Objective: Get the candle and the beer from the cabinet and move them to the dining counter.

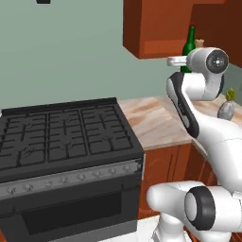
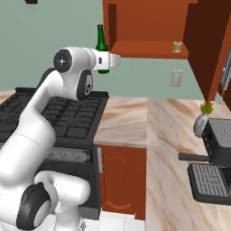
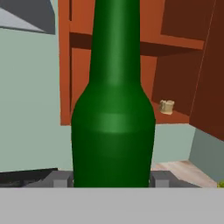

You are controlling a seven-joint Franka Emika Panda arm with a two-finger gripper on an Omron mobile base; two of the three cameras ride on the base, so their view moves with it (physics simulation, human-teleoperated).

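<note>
My gripper (image 3: pixel 111 180) is shut on the beer (image 3: pixel 113 109), a dark-green bottle held upright between the fingertips (image 3: pixel 61 179). The beer (image 2: pixel 102 41) hangs in the air just left of the cabinet (image 2: pixel 149 18), in front of my hand (image 2: pixel 108 61). From the left base view the beer (image 1: pixel 189 43) rises behind the wrist in front of the cabinet (image 1: pixel 156 28). The candle (image 2: pixel 177 46), a tiny tan cylinder, stands on the cabinet's lower shelf. It is the small beige thing right of the bottle (image 3: pixel 166 106) and beside the bottle's shoulder. The dining counter is out of view.
A black gas stove (image 1: pixel 61 137) (image 2: pixel 67 117) lies below the arm. Marble counter (image 2: pixel 131 117) runs to its right, with a potted plant (image 2: pixel 203 118) (image 1: pixel 227 106) and a dark coffee machine (image 2: pixel 216 158). The open cabinet door (image 2: pixel 207 45) juts out at right.
</note>
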